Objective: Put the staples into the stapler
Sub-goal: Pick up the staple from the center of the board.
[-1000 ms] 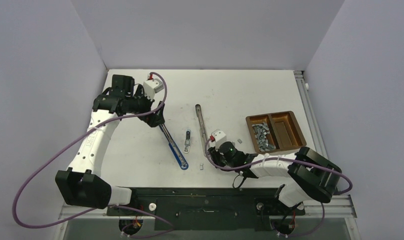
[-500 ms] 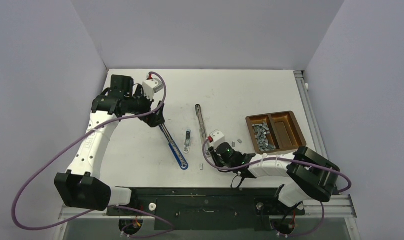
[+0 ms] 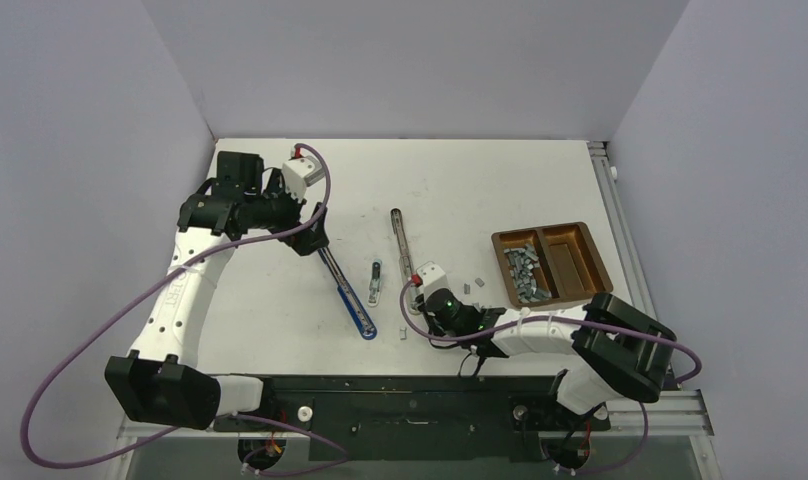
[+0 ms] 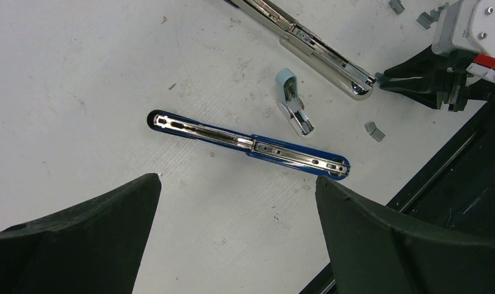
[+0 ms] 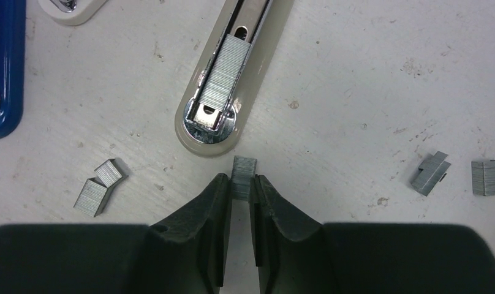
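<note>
Stapler (image 5: 256,79), near end: blocked by right gripper (image 5: 240,179) pinching a strip (image 5: 244,165). Loose strips (image 5: 101,187) lie left and right of it; table (image 5: 355,92) bare between.

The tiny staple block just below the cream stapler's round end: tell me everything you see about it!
The staple strip is a short silvery-grey metal block of thin staples stuck side by side, finely lined on top. It points at the rounded end of the open cream stapler, just short of it, not touching. The right end effector pinches its near half between two black fingers. Whether it rests on the white table is unclear.
</note>
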Robot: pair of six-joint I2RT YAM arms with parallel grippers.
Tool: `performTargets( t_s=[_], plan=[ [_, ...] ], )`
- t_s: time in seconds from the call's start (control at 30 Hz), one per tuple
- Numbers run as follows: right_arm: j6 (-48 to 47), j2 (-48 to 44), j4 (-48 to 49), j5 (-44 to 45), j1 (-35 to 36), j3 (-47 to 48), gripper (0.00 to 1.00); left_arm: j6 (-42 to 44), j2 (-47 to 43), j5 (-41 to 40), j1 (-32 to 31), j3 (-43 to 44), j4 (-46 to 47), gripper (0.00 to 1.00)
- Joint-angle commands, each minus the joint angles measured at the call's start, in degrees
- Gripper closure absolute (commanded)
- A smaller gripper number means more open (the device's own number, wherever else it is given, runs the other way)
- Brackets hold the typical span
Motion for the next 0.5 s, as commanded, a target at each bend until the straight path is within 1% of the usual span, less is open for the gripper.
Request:
performTargets(
  t_s=[0.0,0.1,0.2,0.33,0.4,0.47],
  plan=[
    [1.6,1.8,-3.1,3.5,0.3,1.6,0.85,-0.4,-1.5,2.1,-0.3,1.3,2.1,0.04],
    [2.2,1.4,-3.8,4.2,0.4,1.8,0.89,-0.4,-1.6,2.3,-0.3,1.5,2.3,0.04],
    [2.7,-1.8,-4.9,3.3,0.1,2.3,0.90,-0.1,-2.0,2.8,-0.3,1.6,2.9,0.04],
    [3.4,-10.9,-6.0,-3.8,-3.1,3.6,0.91,2.9,-3.3,3.8,-0.7,2.1,3.9,0.04],
    [4.0,-15.0,-6.6,-8.6,-5.2,5.0,0.91,5.9,-4.8,4.0,-1.5,1.9,5.0,0.04],
    [4.6,-18.0,-7.0,-12.9,-6.9,6.9,0.91,10.7,-7.0,3.4,-3.1,1.1,6.8,0.04]
  ],
)
